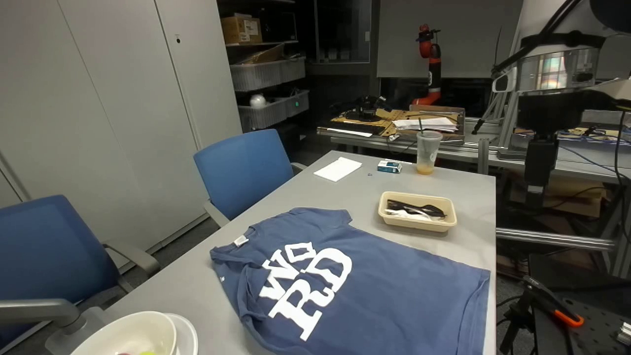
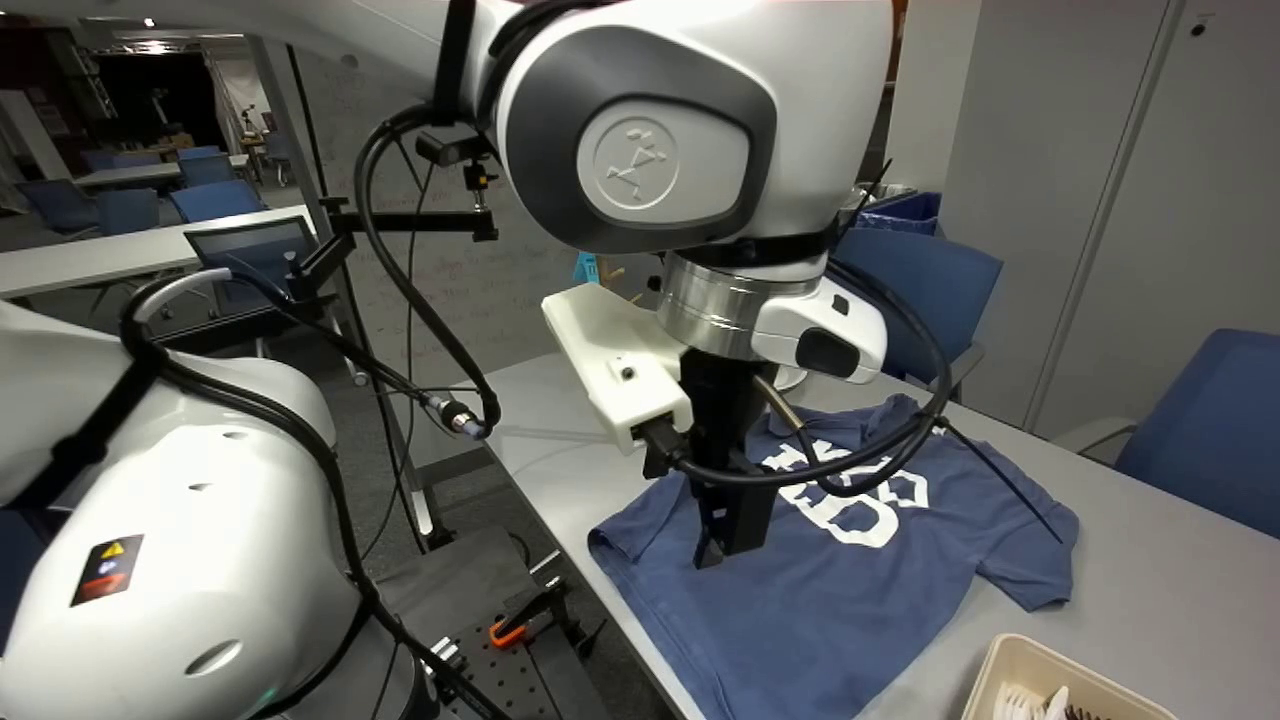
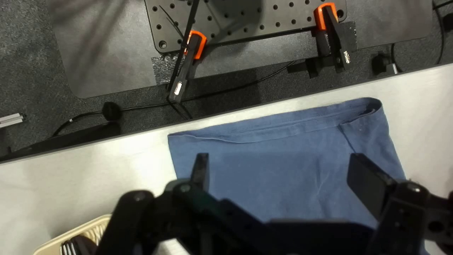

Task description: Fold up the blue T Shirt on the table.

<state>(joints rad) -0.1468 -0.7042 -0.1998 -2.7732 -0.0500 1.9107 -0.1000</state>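
The blue T Shirt (image 1: 399, 281) lies spread on the light grey table (image 1: 458, 185), lettering up, with its collar and near sleeve bunched. It also shows in an exterior view (image 2: 850, 620), partly hidden behind the gripper and cables. In the wrist view the shirt's hem (image 3: 276, 129) lies near the table (image 3: 138, 159) edge, with one corner turned over. My gripper (image 3: 281, 170) is open, its two fingers wide apart with nothing between them. In both exterior views the gripper (image 2: 735, 545) (image 1: 536, 192) hangs above the table's level, apart from the shirt.
A beige tray (image 1: 419, 226) with cutlery stands beside the shirt. A white bowl (image 1: 148, 328) on a plate stands at the collar side. A cup (image 1: 428, 155), a small box (image 1: 389, 166) and white paper (image 1: 338, 169) lie farther along. Orange-tipped clamps (image 3: 193, 46) sit past the table edge.
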